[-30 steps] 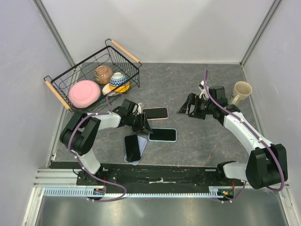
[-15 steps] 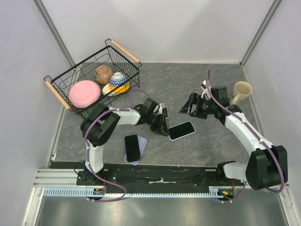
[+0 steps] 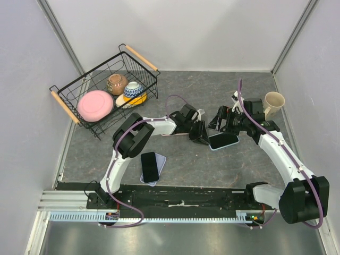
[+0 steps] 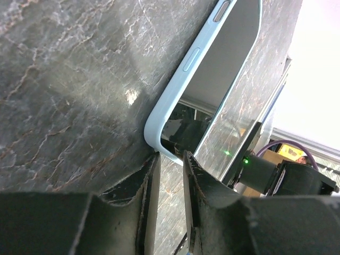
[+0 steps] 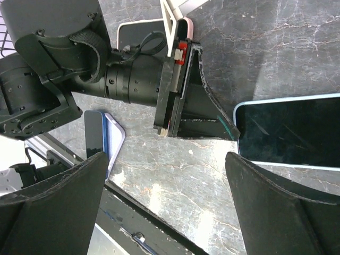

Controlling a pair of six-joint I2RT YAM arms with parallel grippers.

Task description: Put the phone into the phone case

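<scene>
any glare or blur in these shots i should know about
Left wrist: the top right corner is blown out white, the phone screen mirrors its surroundings, the near fingers are dark and soft. Right wrist: its own fingers are blurred dark masses, small glare patch on the table. Top external: even light, sharp, soft shadows.

Left end effector (image 4: 171, 157) narrow, right one (image 5: 167, 159) wide

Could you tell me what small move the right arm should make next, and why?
I would probably ease the open right gripper onto the blue-edged phone so its fingers straddle it. The left gripper has its tips at the phone's corner, and the phone lies flat just ahead of the wide right fingers.
</scene>
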